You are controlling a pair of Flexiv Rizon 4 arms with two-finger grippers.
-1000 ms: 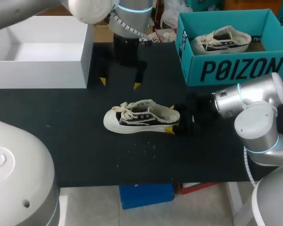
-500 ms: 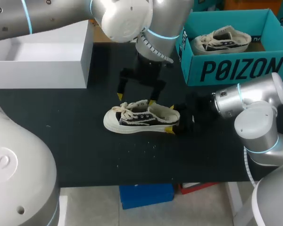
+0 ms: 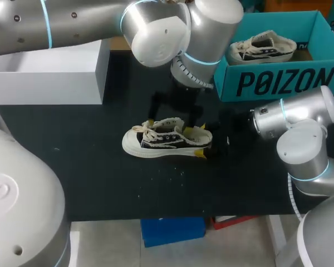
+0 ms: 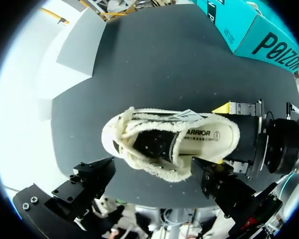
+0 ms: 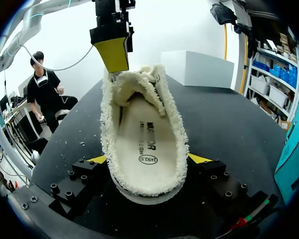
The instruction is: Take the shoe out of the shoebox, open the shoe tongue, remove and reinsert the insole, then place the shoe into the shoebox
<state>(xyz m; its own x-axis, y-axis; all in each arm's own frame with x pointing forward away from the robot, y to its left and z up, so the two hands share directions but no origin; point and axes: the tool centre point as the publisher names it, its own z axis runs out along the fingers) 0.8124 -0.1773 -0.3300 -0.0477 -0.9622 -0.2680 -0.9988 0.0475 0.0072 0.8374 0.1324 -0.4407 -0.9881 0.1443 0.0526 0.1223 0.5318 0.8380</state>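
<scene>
The sneaker (image 3: 167, 139) stood on the table (image 3: 100, 167), its heel clamped by my right end effector (image 5: 148, 159), while my left end effector (image 3: 174, 118) hung spread wide over its mouth. I judged the left should pinch only the edge of the tongue (image 4: 154, 147) and lift it gently toward the toe.

Shoe (image 4: 169, 144): black canvas with a cream fleecy collar. It lies on the black table (image 4: 154, 59), and you look straight down into its opening at the insole inside.

Your left gripper (image 4: 152, 169): fingers spread wide, one by the laces and one by the heel opening of the shoe. You cannot tell whether either touches it.

Your right gripper (image 4: 220, 133): clamped on the shoe's heel, with one yellow tip showing against its side.

White box (image 4: 25, 99): beyond the shoe's toe.

Teal shoebox (image 4: 254, 30): off the shoe's heel end, well apart.
</scene>
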